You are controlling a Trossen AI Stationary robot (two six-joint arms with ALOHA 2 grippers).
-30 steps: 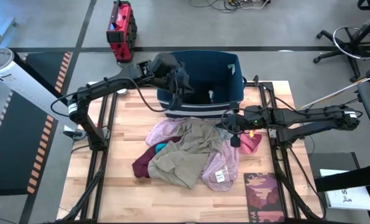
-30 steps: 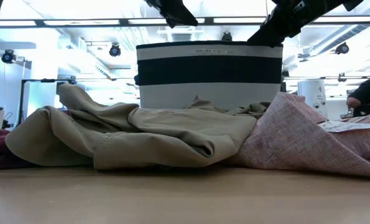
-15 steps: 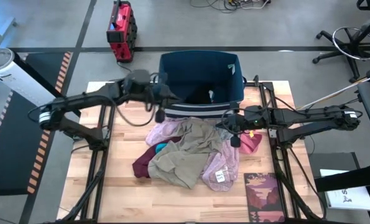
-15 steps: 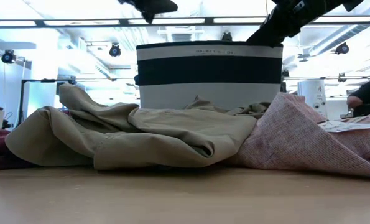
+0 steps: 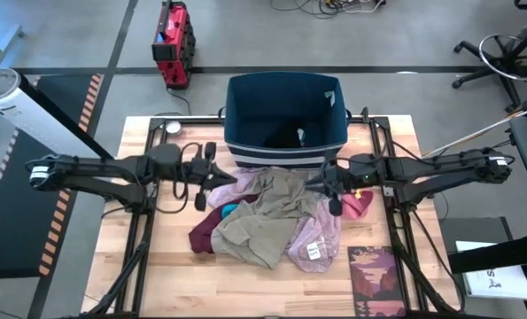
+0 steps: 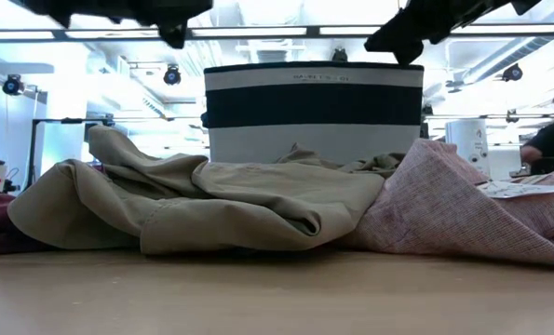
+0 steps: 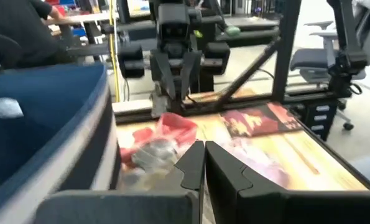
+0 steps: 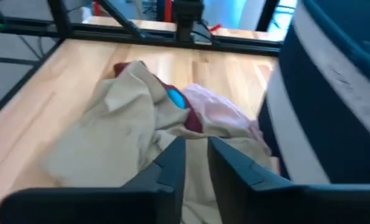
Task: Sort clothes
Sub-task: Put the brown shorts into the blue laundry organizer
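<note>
Clothes, soft, light, prone to drag neighbours: best pinched at a raised fold; left gripper closed and empty, right gripper slightly parted, empty.

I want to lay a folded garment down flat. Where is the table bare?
Bare wood lies along the table's left side beside the maroon garment, and along the near edge between the tan garment and the printed card. The middle is crowded: piled clothes reach the blue bin, with both grippers over them.
</note>
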